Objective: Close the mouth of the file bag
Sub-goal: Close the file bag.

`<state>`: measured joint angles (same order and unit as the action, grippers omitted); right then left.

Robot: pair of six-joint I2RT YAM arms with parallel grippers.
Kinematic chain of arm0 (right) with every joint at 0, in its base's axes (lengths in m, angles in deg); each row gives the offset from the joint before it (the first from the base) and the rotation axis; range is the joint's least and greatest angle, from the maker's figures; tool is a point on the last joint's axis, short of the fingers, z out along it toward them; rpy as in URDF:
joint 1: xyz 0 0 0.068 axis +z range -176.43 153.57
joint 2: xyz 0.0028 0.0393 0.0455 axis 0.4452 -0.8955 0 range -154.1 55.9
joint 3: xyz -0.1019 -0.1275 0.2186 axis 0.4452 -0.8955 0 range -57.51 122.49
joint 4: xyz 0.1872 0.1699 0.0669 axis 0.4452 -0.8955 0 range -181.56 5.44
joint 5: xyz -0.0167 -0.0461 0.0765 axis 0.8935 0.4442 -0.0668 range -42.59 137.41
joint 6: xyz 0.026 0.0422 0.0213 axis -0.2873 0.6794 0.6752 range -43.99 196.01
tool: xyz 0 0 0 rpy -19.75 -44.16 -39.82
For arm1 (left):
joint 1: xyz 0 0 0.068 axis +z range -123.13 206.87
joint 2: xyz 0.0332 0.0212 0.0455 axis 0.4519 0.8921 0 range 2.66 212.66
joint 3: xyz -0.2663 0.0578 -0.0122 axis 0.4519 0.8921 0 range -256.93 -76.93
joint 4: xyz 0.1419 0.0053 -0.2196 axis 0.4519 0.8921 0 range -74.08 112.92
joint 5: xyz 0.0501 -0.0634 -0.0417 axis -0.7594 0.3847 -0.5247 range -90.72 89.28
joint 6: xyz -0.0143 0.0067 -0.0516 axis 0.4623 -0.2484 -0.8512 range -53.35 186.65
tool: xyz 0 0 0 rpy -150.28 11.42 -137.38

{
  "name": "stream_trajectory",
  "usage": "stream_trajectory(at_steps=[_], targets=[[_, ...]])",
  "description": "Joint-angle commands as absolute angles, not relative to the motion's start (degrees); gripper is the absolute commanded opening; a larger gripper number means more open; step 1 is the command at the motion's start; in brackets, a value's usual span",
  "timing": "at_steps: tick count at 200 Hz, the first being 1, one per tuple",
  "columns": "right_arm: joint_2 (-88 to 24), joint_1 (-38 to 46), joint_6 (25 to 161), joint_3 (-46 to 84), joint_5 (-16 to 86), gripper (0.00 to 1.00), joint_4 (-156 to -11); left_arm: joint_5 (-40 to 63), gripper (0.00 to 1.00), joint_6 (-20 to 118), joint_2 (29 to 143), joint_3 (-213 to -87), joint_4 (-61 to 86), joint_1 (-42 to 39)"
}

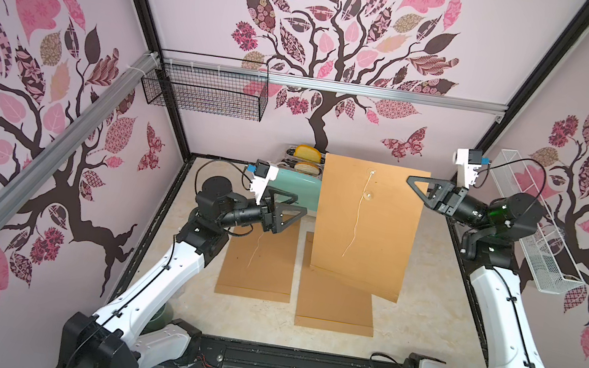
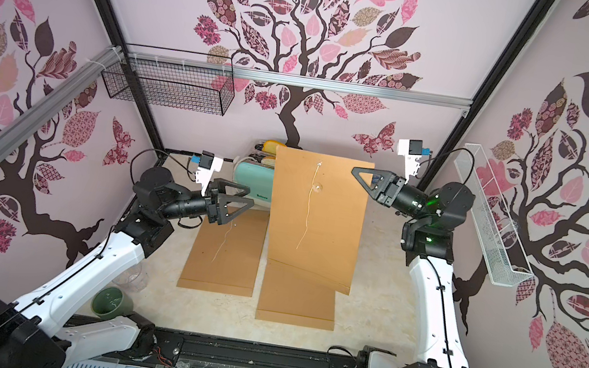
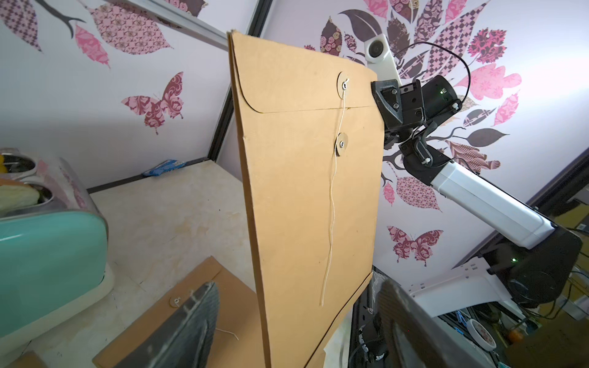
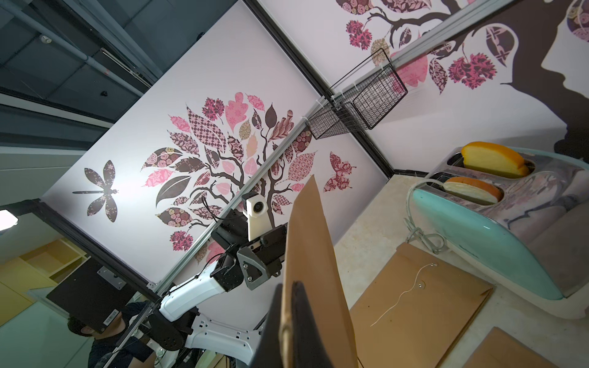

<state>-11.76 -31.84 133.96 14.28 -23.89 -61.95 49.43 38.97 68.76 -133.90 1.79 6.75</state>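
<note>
right gripper (image 1: 415, 184) pinches the file bag (image 1: 384, 239) at its edge; left gripper (image 1: 299, 204) gapes empty. bag looks light, stiffish, so you'd take its limp string (image 1: 357, 219) low.

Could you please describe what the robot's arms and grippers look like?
The left arm and right arm have white shells, black joints and black cables tied along them. The left gripper and right gripper have black triangular fingers, each carrying a white camera with blue plug.

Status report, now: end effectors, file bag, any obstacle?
Left end effector open, off the bag. Right end effector shut on upright file bag. String hangs loose. Toaster behind.
</note>
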Motion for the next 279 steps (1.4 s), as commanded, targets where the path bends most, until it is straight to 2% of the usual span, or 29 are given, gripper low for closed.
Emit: stream_trajectory(at_steps=[1,65,98,121,133,164,199,234,248,263,279], targets=[[-9.51,-31.06,139.29,16.25,-22.93,0.0,-56.69,54.18,0.81,40.2,71.93,-137.5,-3.76,6.98],[-7.44,-27.77,141.58,14.04,-20.55,0.0,-54.51,57.34,0.79,31.02,81.16,-141.94,-18.61,6.68],[-7.54,-25.56,141.84,12.89,-19.46,0.0,-53.21,59.21,0.76,28.91,82.73,-142.34,-21.8,5.84],[-7.97,-25.47,142.35,12.89,-18.86,0.0,-52.26,61.55,0.67,24.95,82.58,-140.33,-27.9,4.36],[-8.32,-25.46,142.85,12.85,-18.9,0.0,-51.49,62.66,0.59,22.59,82.48,-139.66,-31.16,3.07],[-9.05,-25.42,141.32,12.91,-18.81,0.0,-52.75,63.06,0.44,21.39,81.44,-138.76,-31.01,0.5],[-9.19,-25.39,137.15,12.71,-19.71,0.0,-57.72,61.95,0.4,20.09,79.52,-137.81,-31.81,0.5],[-8.79,-25.41,134.34,12.43,-19.75,0.0,-60.8,61.65,0.29,20.89,78.08,-137.69,-29.13,0.67],[-8.74,-25.38,133.93,12.58,-20.21,0.0,-61.07,61.58,0.29,21.7,77.76,-137.79,-27.78,0.68],[-8.45,-25.36,132.68,12.88,-20.76,0.0,-62.43,61.1,0.33,22.51,77.3,-138.16,-25.44,0.94],[-8.09,-25.43,132.39,12.73,-20.57,0.0,-62.97,61.15,0.3,23.98,77.28,-139.34,-22.07,0.94]])
